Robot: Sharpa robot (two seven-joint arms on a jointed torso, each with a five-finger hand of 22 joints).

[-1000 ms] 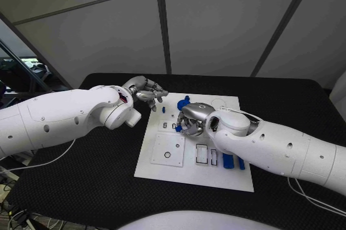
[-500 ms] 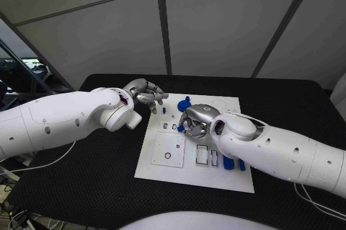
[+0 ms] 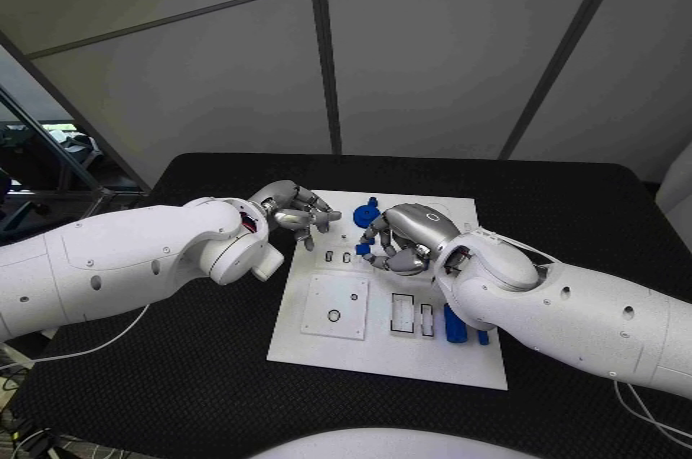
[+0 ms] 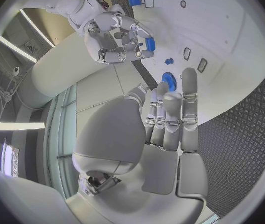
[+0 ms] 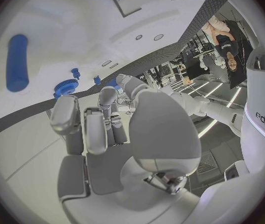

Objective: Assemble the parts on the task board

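While the task board (image 3: 378,351) lies mid-desk (image 3: 173,379), the right hand (image 3: 394,237) pinches a blue part (image 4: 149,44) over its far end; left hand (image 3: 296,205), fingers apart, holds nothing.

Your right hand (image 3: 397,237) has lifted a little over the task board (image 3: 378,341), still holding a blue part (image 4: 149,44) in its fingers.

Both hands crowd the task board (image 3: 325,351) at twelve o'clock: left hand (image 3: 296,205) at eleven, right hand (image 3: 392,237) beside the blue gear (image 3: 366,217); six o'clock edge lies open
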